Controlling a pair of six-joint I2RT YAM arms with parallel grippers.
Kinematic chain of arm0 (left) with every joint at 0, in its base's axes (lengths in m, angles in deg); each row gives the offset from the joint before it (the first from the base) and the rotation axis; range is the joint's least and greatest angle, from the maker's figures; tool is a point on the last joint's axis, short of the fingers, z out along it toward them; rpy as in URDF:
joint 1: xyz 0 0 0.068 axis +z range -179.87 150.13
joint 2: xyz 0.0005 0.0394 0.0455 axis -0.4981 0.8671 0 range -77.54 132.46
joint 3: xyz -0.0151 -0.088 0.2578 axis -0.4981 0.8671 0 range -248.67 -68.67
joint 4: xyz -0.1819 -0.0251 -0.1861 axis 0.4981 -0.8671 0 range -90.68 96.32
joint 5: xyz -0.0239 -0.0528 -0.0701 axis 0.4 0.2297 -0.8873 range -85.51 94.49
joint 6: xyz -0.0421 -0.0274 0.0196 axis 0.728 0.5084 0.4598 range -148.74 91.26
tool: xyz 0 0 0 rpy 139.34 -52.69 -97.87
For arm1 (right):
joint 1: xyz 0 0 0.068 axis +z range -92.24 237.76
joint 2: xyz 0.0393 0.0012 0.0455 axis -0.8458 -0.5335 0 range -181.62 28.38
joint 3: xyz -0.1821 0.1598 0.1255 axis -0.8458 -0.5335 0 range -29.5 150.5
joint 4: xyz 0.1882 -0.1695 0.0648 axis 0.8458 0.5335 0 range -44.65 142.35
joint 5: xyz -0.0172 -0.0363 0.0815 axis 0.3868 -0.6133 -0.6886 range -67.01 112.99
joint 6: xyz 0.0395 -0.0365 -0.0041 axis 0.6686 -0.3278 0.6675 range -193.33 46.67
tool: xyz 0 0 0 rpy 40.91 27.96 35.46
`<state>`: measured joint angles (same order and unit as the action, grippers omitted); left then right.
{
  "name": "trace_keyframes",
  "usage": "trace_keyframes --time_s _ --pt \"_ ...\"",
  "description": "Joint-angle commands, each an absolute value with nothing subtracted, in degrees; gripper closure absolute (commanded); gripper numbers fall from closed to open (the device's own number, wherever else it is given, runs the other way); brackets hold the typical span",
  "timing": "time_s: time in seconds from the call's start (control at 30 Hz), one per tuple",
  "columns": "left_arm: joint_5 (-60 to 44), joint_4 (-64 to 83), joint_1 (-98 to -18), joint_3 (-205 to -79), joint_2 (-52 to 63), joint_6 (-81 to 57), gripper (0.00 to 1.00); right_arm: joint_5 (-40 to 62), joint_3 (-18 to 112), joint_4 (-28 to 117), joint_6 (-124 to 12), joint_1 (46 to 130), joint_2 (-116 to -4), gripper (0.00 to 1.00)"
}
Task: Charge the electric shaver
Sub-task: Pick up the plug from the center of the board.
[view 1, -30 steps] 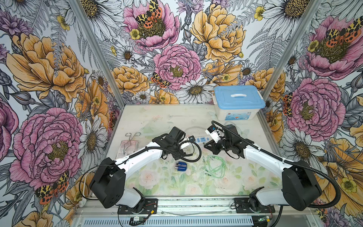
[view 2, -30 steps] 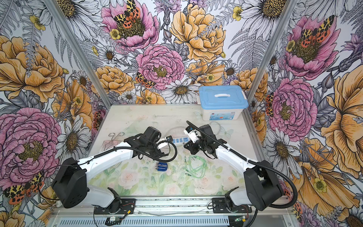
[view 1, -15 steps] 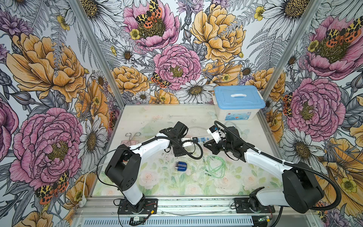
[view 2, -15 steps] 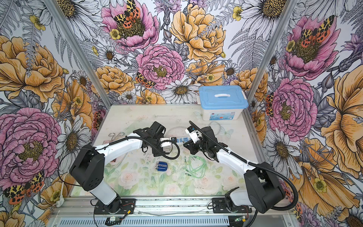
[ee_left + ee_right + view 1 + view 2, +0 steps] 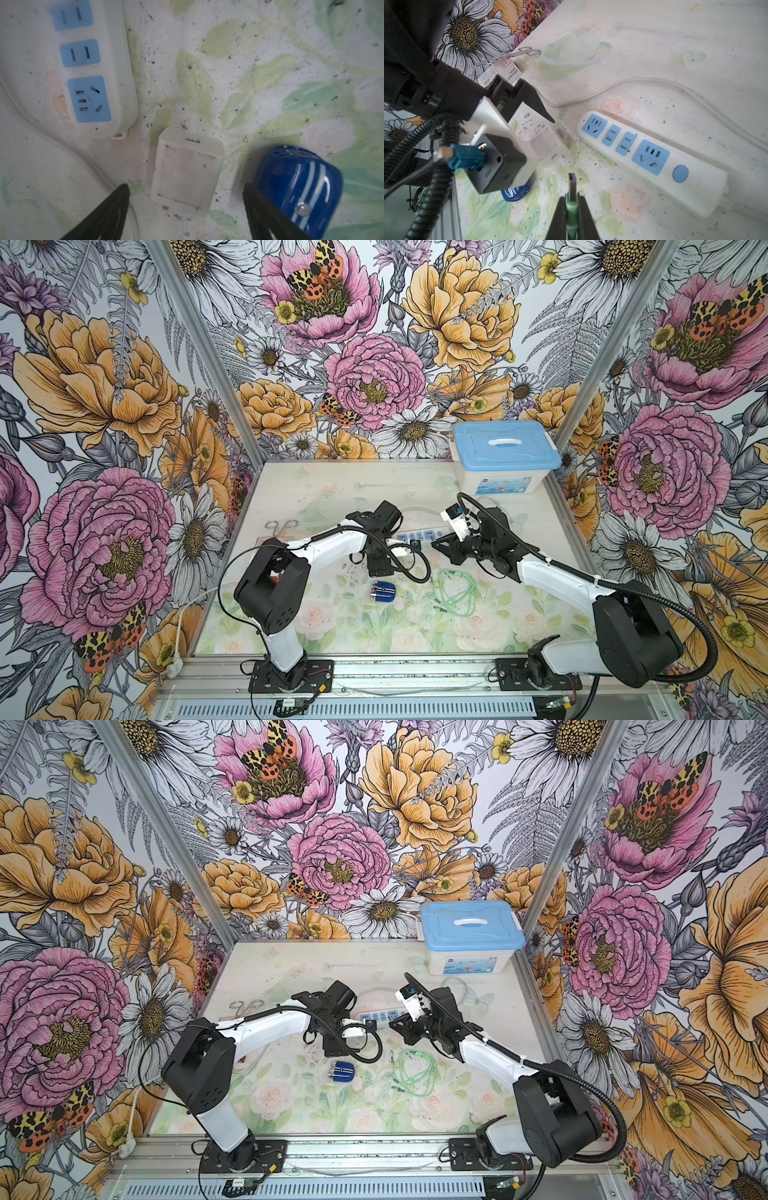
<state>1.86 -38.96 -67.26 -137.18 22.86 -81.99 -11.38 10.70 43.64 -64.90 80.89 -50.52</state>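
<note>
My left gripper (image 5: 185, 188) stands wide open and has hold of nothing. Its two black fingers (image 5: 112, 209) straddle the white charger cube (image 5: 187, 170), which lies flat on the table (image 5: 374, 485) between them, with clear space on both sides. The cube's slot end faces the near end of the white-and-blue power strip (image 5: 87, 68), just beside it but apart from it.

The electric shaver (image 5: 297, 187) lies on the table just beside the cube, on the outer side of one left finger. From the wrist camera that finger overlaps the shaver's edge, and I cannot tell whether they touch. In both top views the shaver (image 5: 383, 593) sits toward the front of the table between the two arms, in front of the left gripper, with the loose coil of green cable (image 5: 455, 593) near it on the right arm's side. Nothing is plugged into the shaver (image 5: 341, 1071).

My right gripper (image 5: 572, 200) is closed tight on the green plug (image 5: 572, 209) of that cable. The plug's metal end (image 5: 572, 182) sticks out past the fingertips, above the table and pointing toward the cube.

A blue-lidded box (image 5: 505, 448) stands at the far right corner. Metal scissors (image 5: 281, 524) lie by the left wall.
</note>
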Motion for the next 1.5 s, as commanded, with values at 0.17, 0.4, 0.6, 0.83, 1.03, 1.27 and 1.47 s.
trace_keyframes --time_s 0.17,0.4,0.6,0.83,1.03,1.27,1.47 --pt "2.12 -39.74 -66.46 -140.60 28.56 -85.00 0.14 -13.84 9.01 37.63 -62.62 80.17 -51.69 1.00" --pt "1.82 -42.69 -64.80 -143.45 32.63 -85.49 0.16 -14.27 8.35 36.59 -61.98 79.47 -51.95 1.00" --pt "-0.61 -45.58 -63.32 -145.64 34.40 -85.00 0.19 -15.20 8.13 34.85 -61.00 78.87 -53.40 1.00" --pt "-3.51 -46.41 -64.88 -146.37 35.53 -84.41 0.21 -15.74 8.25 33.93 -60.35 78.51 -54.42 1.00" --pt "-4.36 -46.42 -66.08 -145.68 36.08 -83.87 0.22 -15.95 8.30 33.75 -60.22 78.15 -54.68 1.00" --pt "-2.03 -48.12 -65.16 -145.12 36.35 -83.18 0.29 -15.42 7.22 33.75 -59.81 77.73 -53.07 1.00" --pt "-0.78 -48.53 -64.33 -144.24 35.47 -83.18 0.31 -15.23 6.49 33.75 -59.46 77.53 -52.22 1.00"
